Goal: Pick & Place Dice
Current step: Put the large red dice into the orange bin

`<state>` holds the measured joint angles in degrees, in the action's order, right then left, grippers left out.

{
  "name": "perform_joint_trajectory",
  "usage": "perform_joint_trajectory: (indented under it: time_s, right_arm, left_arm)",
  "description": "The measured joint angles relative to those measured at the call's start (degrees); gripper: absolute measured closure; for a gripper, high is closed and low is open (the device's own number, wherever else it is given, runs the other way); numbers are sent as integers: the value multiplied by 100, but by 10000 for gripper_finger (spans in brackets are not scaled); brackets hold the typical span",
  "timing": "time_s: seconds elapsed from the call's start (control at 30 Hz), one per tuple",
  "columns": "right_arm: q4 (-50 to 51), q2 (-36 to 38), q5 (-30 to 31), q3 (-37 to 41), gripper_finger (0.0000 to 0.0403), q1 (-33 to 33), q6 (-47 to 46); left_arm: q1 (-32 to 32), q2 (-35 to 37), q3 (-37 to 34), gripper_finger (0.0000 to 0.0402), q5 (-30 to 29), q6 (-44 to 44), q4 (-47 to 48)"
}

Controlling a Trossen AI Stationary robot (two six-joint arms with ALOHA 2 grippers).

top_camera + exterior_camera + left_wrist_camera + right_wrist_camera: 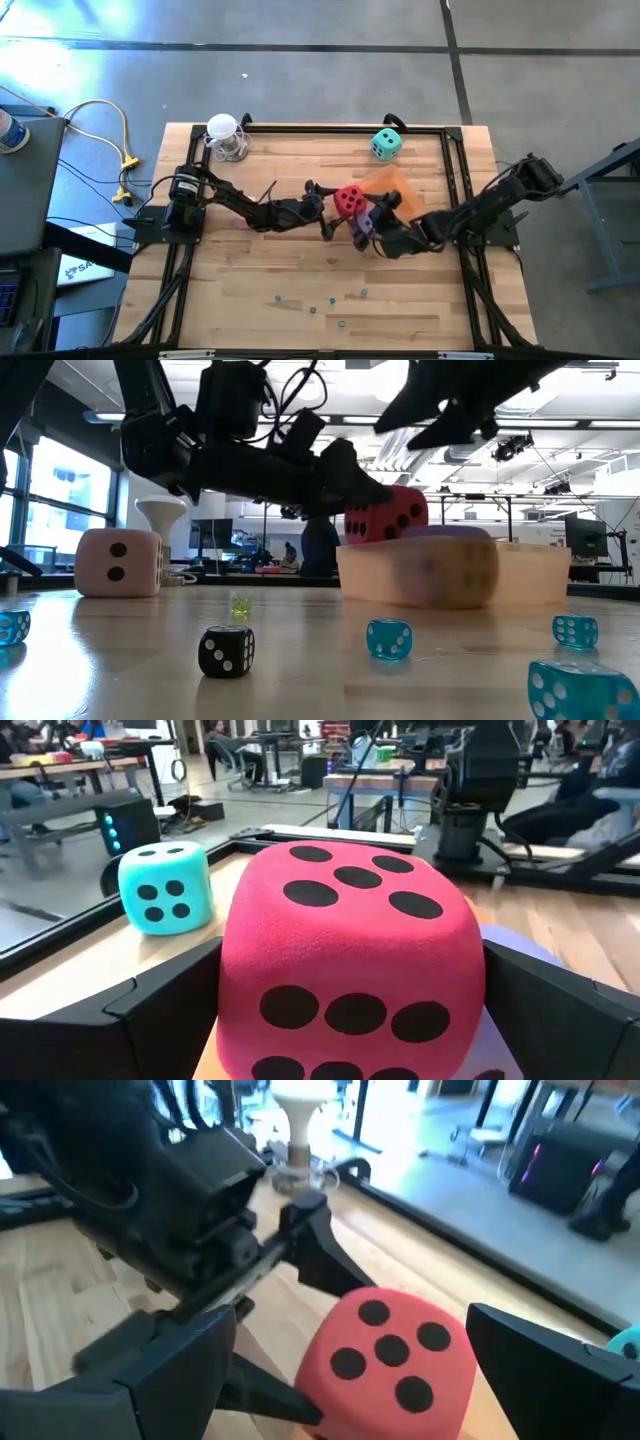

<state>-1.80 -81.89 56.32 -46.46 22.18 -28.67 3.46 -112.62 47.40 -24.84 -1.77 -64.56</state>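
Observation:
My left gripper [338, 206] reaches in from the table's left and is open around the red die [348, 199], which stands over the translucent orange tray [520, 575]. The purple die [452, 533] lies in that tray, partly under the red one [345, 970]. My right gripper [368, 226] hovers open above the purple die [365, 222], its fingers wide apart in the right wrist view, with the red die [390, 1360] ahead of them. The teal die [386, 143] rests on the table near the far edge. The pink die [118, 563] sits on the table; my left arm hides it in the high view. My left gripper has the red die between its two open fingers [160, 1010], one at each of two opposite side faces [238, 970]. The fingers come level from the table's left. The die sits upright between the fingers; the tray wall hides its underside, so I cannot tell whether it rests on the purple die.
Several tiny dice [330, 298] are scattered near the table's near edge; in the low view they are blue [388, 638] and black [226, 651]. A white funnel-shaped object [224, 137] stands at the far left corner. A dark frame [455, 150] rims the table.

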Motion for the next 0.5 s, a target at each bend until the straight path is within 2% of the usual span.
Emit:
perform_joint_trajectory:
  time_s: [0.2,0.5]
  right_arm:
    - [180,-2,-553,0,16,-418,-173]
    - [954,-133,-742,0,16,-960,-924]
  left_arm:
    - [-114,0,0,4,-25,-264,110]
    - [-126,0,0,4,-44,-280,140]
